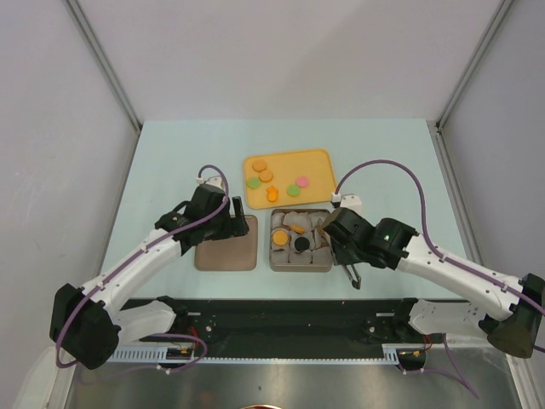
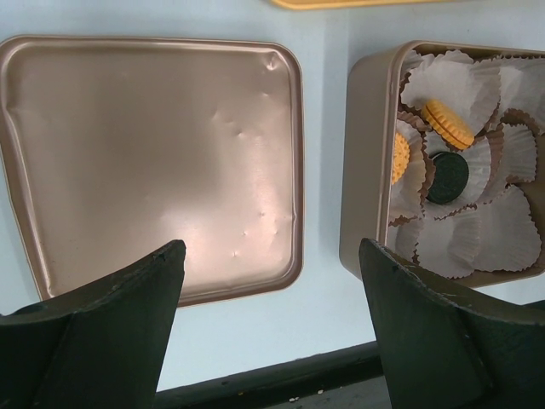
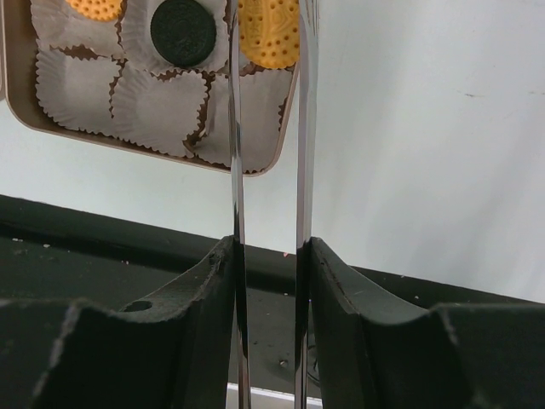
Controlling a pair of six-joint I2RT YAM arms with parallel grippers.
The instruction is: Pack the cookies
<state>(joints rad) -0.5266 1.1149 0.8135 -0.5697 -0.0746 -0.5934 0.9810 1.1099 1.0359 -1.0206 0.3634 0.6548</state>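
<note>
- The right gripper (image 3: 268,256) has its fingers pressed onto a pair of thin steel tongs (image 3: 300,170). The blades run straight out past the fingertips, with their long axis pointing far-left toward the square bronze tin (image 1: 300,269).
- At the blade tips a round orange cookie (image 3: 268,34) is pinched across its width, broad face to the wrist camera. It hangs over the right side of the tin, just inside the right wall. I cannot tell whether it touches the paper below.
- Just left of it lies the black cookie (image 3: 183,31) in its crumpled white paper cup (image 3: 157,102). The cups along the tin's near row look unfilled.
- My reading is that the step is a drop into a right-hand cup. The tips need to go down and perhaps slightly near, and the tin wall leaves little room on the right.
- More cookies wait on the yellow plastic tray (image 1: 315,166) just beyond the tin: orange discs (image 1: 259,165), a pink one (image 1: 301,181) and an orange flower (image 1: 272,194). The left arm is nearer to them.
- The left gripper (image 2: 271,256) has its fingers spread wide and holds nothing. It hovers over the near-right part of the flat bronze lid (image 2: 153,162), left of the tin and apart from it, so the tin's left side stays open.
</note>
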